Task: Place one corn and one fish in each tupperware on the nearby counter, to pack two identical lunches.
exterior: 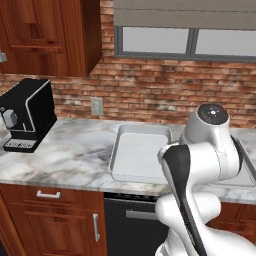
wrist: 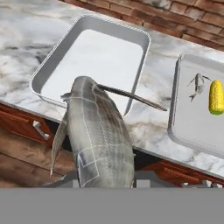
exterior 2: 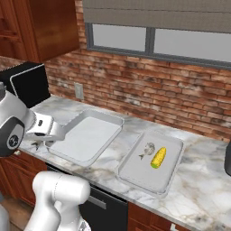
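In the hand view a grey fish [wrist: 98,135] with a thin tail rises large, with my gripper [wrist: 107,177] shut on it. It hangs over the counter's front edge, its far end reaching past the near rim of the empty left tupperware [wrist: 105,52]. The right tupperware [wrist: 192,122] holds a small fish [wrist: 197,84] and a yellow corn [wrist: 215,97] side by side. From the right base view, my gripper [exterior 2: 43,143] sits at the front-left corner of the empty tupperware [exterior 2: 85,135], while the other tupperware [exterior 2: 144,173] carries the corn [exterior 2: 158,157] and fish [exterior 2: 147,149]. My arm covers part of the empty tupperware [exterior: 137,152].
A black coffee machine [exterior: 27,115] stands at the counter's left end. A brick wall with an outlet [exterior: 96,106] and a window backs the marbled counter [exterior 2: 198,189]. A wooden wall cabinet [exterior: 50,35] hangs at upper left. Drawers and a dark appliance front [exterior: 130,227] lie below the counter.
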